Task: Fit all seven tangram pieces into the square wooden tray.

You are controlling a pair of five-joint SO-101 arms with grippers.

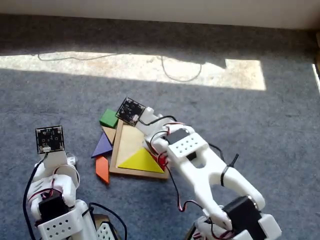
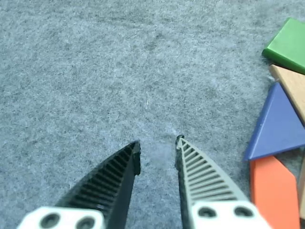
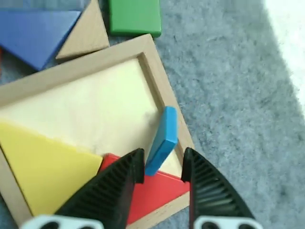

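Square wooden tray lies on grey carpet. Three pieces are inside it.
- Yellow triangle: flat, toward the tray's 6 o'clock wall.
- Red piece: flat, on the 3 o'clock side, edge to edge with the yellow.
- Blue piece: not seated. It stands tilted on edge against the wall that runs from the green square's corner, near 1 o'clock. Its shape can't be read edge-on.

Four pieces are loose, just beside the 9 o'clock rim:
- green square at 11
- plain wooden triangle at 10
- purple-blue triangle at 9
- orange piece at 8

Right claw is over the tray, partly open. Its jaws sit either side of the blue piece's lower end, with a gap on one side, so there is no firm grip.

Left claw is partly open with nothing in it. It hangs over bare carpet at 8 o'clock, apart from the loose pieces.

Step in hand, as judged: seating the third piece. The next move probably calls for tipping the blue piece off the wall so it drops flat on the bare tray floor beside the red. The tilt could wedge it or ride it onto the rim.
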